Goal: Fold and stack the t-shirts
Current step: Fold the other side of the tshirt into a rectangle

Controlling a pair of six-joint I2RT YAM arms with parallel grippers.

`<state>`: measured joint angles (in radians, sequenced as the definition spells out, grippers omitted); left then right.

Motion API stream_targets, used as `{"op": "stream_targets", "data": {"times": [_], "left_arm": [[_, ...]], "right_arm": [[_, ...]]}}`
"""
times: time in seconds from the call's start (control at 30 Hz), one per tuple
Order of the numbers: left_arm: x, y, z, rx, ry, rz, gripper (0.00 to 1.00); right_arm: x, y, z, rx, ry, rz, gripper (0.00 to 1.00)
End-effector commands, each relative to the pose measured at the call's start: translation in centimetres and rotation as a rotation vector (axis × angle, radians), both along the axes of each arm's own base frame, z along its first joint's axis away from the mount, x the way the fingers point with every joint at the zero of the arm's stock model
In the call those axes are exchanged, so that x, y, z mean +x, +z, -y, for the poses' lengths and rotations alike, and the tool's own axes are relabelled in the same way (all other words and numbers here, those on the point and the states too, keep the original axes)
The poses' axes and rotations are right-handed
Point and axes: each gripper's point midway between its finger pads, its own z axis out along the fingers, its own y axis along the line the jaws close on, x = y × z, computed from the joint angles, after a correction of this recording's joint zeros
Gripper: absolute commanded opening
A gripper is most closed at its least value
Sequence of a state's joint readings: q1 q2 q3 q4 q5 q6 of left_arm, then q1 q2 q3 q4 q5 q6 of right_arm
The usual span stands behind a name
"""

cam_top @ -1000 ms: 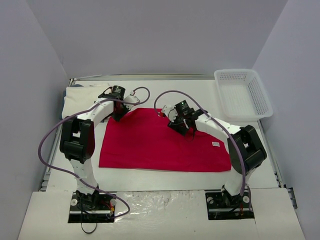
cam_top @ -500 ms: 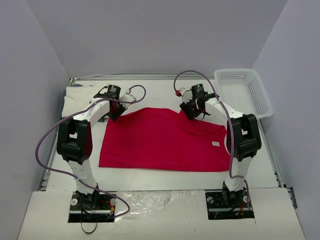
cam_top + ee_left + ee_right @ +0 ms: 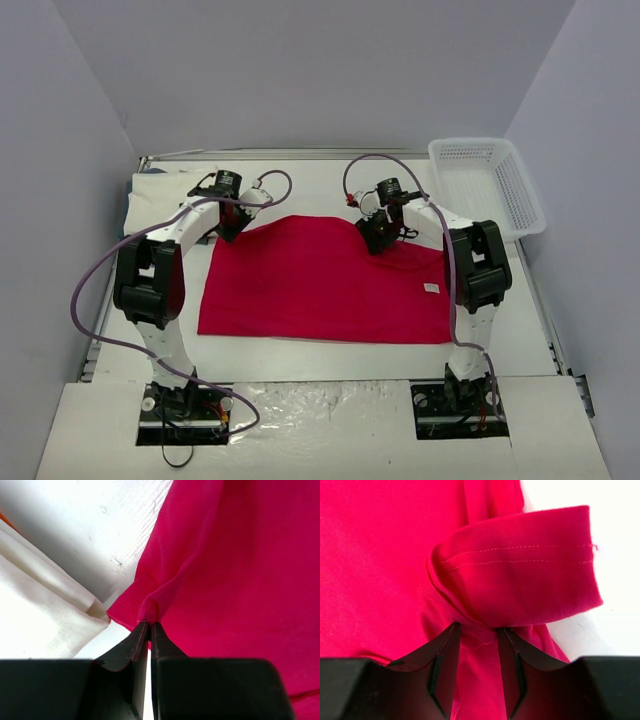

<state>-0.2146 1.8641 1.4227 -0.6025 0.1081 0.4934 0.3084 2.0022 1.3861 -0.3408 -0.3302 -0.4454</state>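
A bright red t-shirt (image 3: 320, 285) lies spread flat on the table. My left gripper (image 3: 232, 232) is shut on its far left corner; the left wrist view shows the pinched hem between the closed tips (image 3: 149, 625). A folded cream t-shirt (image 3: 150, 195) lies at the far left, just beside that corner (image 3: 40, 620). My right gripper (image 3: 375, 243) is at the shirt's far right edge. In the right wrist view its jaws (image 3: 476, 627) stand apart, straddling a bunch of red cloth below the turned-over sleeve (image 3: 520, 570).
A white mesh basket (image 3: 520, 190) stands at the back right corner, close to the right arm. Grey walls close in the table on three sides. Purple cables loop above both arms.
My right gripper has swung from the middle of the red shirt out to its far right edge, and its jaws have narrowed around the cloth. The left gripper has kept its hold.
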Motion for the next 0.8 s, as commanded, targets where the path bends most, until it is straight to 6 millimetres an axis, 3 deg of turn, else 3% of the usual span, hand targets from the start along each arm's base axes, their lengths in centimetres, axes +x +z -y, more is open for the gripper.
{"op": "stream_targets", "data": {"times": [0.0, 0.13, 0.3, 0.77], "left_arm": [[-0.2, 0.9, -0.1, -0.016, 0.007, 0.011, 0.02], [-0.3, 0.7, -0.1, -0.015, 0.006, 0.008, 0.02], [-0.2, 0.8, 0.0, -0.018, 0.008, 0.011, 0.02], [0.1, 2.2, -0.4, -0.010, 0.017, 0.047, 0.02]], "right_arm": [[-0.5, -0.2, -0.1, 0.006, 0.010, -0.041, 0.32], [-0.5, -0.8, 0.3, -0.011, 0.006, -0.049, 0.21], [-0.3, 0.3, 0.6, -0.016, -0.004, -0.021, 0.08], [2.2, 4.3, 3.0, -0.052, -0.058, 0.079, 0.08]]}}
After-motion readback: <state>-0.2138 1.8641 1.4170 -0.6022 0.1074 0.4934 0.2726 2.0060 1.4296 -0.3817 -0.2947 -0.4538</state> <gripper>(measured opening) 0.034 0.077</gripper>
